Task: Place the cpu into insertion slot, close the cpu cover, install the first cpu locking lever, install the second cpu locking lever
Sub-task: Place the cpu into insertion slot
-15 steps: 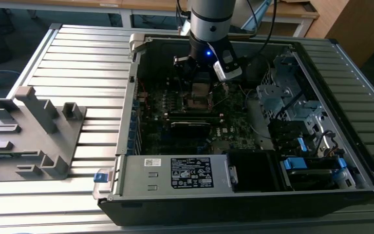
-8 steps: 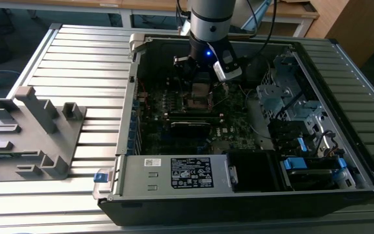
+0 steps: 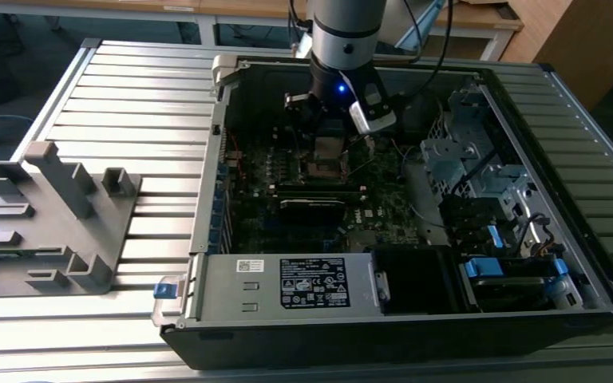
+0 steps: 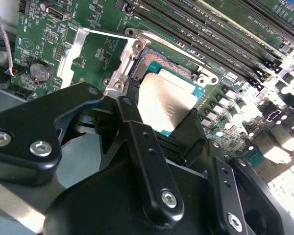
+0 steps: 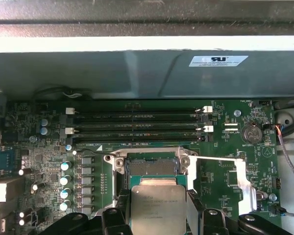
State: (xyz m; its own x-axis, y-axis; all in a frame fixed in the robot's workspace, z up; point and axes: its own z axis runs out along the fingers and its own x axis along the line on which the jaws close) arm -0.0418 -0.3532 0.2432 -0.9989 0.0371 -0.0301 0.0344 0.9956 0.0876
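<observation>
Over the insertion slot (image 5: 152, 165) inside the computer case (image 3: 205, 209), I see my tool (image 5: 158, 219) clamped on the cpu (image 5: 158, 204) by two opposite edges. Beside the slot, the cpu cover (image 5: 246, 183) lies flipped open.

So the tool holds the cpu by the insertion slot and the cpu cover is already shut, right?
No, the cpu cover is open, swung aside from the insertion slot, as the first wrist view shows. The tool does hold the cpu by the slot.
</observation>
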